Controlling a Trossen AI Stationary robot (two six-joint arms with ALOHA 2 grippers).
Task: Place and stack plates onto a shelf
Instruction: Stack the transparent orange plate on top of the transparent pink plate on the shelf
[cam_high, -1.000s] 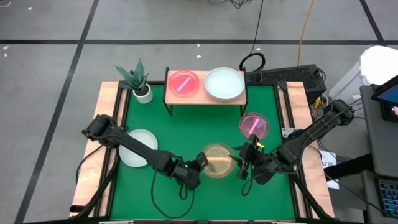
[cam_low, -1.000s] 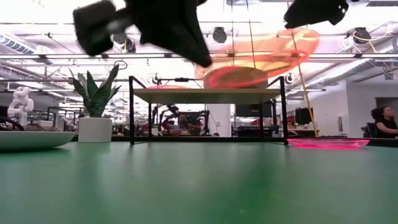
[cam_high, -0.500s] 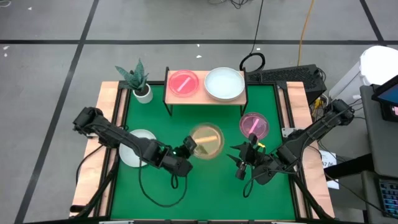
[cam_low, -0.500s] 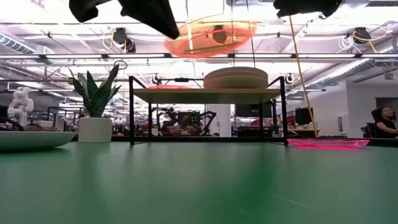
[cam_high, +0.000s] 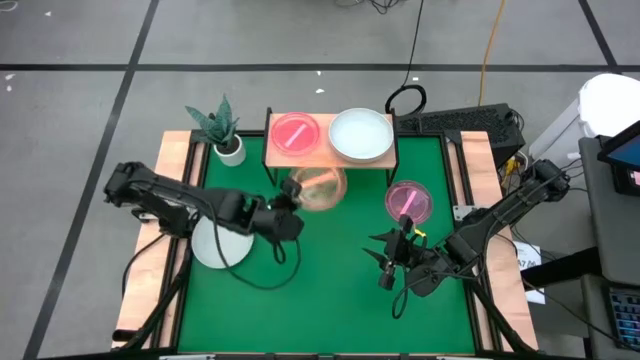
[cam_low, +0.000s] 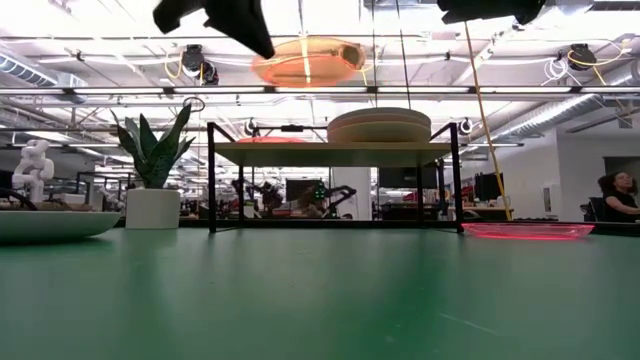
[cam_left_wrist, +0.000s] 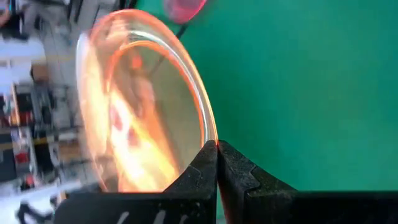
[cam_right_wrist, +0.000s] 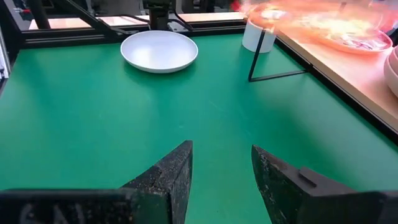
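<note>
My left gripper (cam_high: 288, 203) is shut on a small translucent amber plate (cam_high: 318, 188), carried in the air at the shelf's near edge, above shelf height in the low view (cam_low: 305, 60). The shelf (cam_high: 330, 158), a wooden top on black legs, bears a pink plate (cam_high: 295, 133) and a larger pale plate (cam_high: 361, 134). Another pink striped plate (cam_high: 408, 200) and a white plate (cam_high: 222, 243) lie flat on the green mat. My right gripper (cam_high: 385, 262) hovers open over the mat's near right part, touching nothing (cam_right_wrist: 222, 165). My left gripper pinches the amber plate's rim (cam_left_wrist: 210, 138) between its two fingers, at the edge nearest the table's left side. The fingers (cam_low: 250, 30) slant down from the near left. The plate is lifted clear and sits close to level, a little tilted.
A potted plant (cam_high: 222, 130) stands at the far left corner beside the shelf. Wooden strips (cam_high: 172, 190) edge the mat on both sides. The green mat (cam_high: 330, 290) lies bare between the two arms. A keyboard and cables sit beyond the far right corner.
My left gripper has risen and swung from the mat's near middle toward the far edge, up to the shelf's front, carrying the amber plate with it. The plate has gone from tilted near my right gripper to nearly level. My right arm has stayed in place.
</note>
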